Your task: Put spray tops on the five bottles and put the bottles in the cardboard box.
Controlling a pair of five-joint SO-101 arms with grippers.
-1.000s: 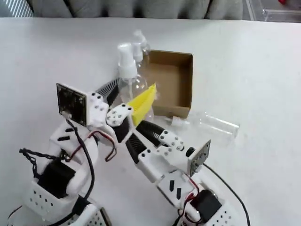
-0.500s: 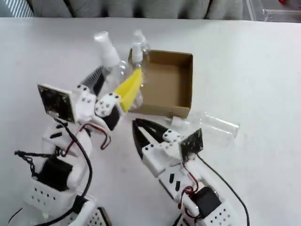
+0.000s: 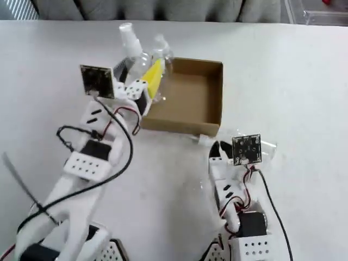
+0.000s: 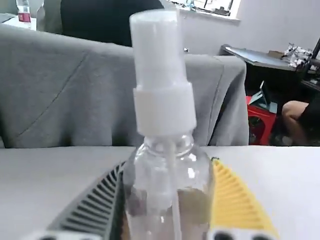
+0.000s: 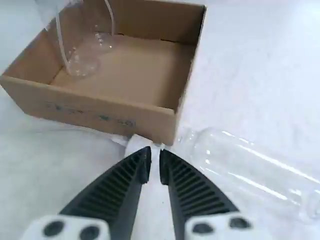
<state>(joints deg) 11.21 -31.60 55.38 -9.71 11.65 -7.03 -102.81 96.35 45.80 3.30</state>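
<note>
My left gripper [image 4: 167, 220] is shut on a clear bottle [image 4: 167, 180] with a white spray top [image 4: 160, 75]. In the high view that gripper [image 3: 142, 81] holds the bottle [image 3: 136, 54] upright at the far left corner of the cardboard box [image 3: 216, 98]. Another topped bottle [image 3: 161, 49] stands in that corner; its base [image 5: 82, 47] rests on the box floor. My right gripper [image 5: 154, 155] is shut with nothing in it, low by the box's near right corner [image 5: 170, 125]. A loose spray top [image 5: 131, 145] lies just past its tips. An uncapped bottle [image 5: 250, 170] lies on its side beside it.
The white table [image 3: 304, 81] stretches wide to the right of the box and to its far left. The lying bottle [image 3: 263, 145] sits close to the right arm's wrist camera board [image 3: 246, 148]. A grey sofa back [image 4: 60, 90] stands beyond the table's far edge.
The left arm has carried the topped bottle away from me to the box's far left corner. The right arm has swung right toward the box's near corner, and its gripper went from open to shut.
</note>
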